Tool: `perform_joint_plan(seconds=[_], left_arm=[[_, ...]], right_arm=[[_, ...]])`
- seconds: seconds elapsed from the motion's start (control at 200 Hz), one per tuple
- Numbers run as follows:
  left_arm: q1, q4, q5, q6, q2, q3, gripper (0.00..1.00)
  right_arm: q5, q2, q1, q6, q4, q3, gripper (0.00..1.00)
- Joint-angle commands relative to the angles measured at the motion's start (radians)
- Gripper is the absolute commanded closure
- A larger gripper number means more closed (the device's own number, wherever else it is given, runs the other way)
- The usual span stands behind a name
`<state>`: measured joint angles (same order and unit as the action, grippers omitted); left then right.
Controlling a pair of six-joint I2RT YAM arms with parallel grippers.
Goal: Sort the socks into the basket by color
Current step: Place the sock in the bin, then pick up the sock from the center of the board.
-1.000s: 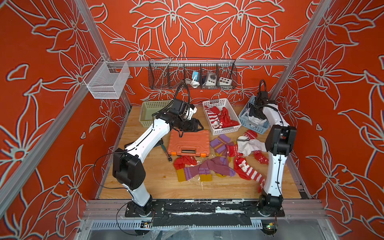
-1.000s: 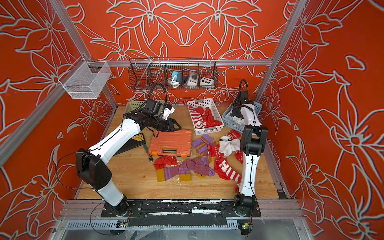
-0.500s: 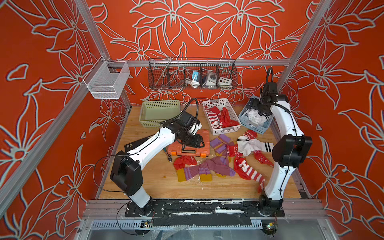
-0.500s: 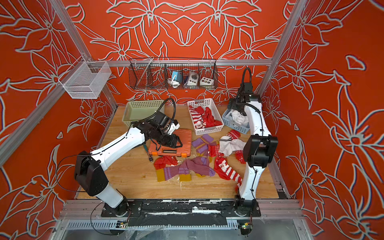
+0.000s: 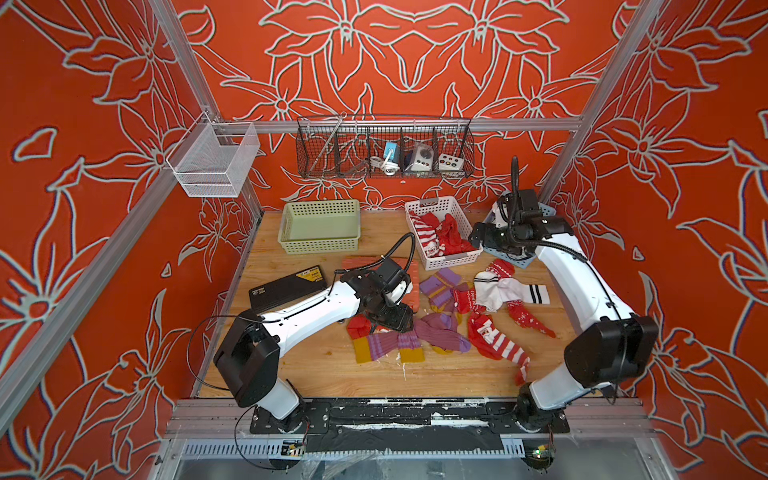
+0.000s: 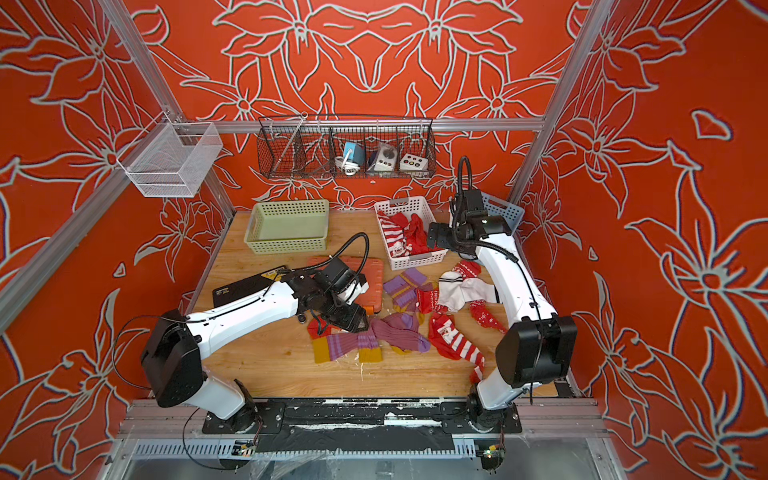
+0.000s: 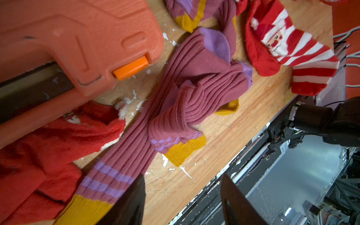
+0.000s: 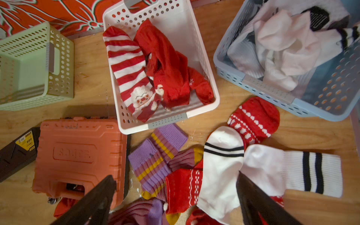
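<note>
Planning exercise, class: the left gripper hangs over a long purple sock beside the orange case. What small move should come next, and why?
Probably lower the left gripper onto the long purple sock and close. Its jaws stand open and empty just above the sock, and the green basket holds no socks, so it seems meant for purple.
</note>
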<state>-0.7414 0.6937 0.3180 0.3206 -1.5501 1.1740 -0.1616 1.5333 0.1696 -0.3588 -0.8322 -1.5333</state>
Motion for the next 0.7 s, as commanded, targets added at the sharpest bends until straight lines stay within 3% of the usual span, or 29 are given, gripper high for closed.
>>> perform_joint_plan(seconds=[0.0,0.475,0.545,0.63,0.696], left_arm=[[-0.008,-0.069,-0.036,0.014,-0.020,0.003,0.39],[-0.058,-0.110,-0.073,-0.035,-0.213,0.069,0.41],[-0.059,-0.112,-0.064,-0.037,-0.226,0.069,0.48],[-0.062,-0.115,-0.068,-0.032,-0.232,0.066,0.68],[-0.064,-0.122,-0.078,-0.027,-0.225,0.061,0.78]], right_arm=[[-0.020,-0.084,0.009,-0.019,0.008,0.055,0.02],[-0.036,-0.198,0.013,-0.009,-0.018,0.132,0.02],[-0.036,-0.201,0.012,-0.009,-0.019,0.132,0.02],[-0.043,-0.198,0.012,-0.009,-0.014,0.130,0.02],[-0.047,-0.194,0.013,-0.009,-0.013,0.127,0.02]])
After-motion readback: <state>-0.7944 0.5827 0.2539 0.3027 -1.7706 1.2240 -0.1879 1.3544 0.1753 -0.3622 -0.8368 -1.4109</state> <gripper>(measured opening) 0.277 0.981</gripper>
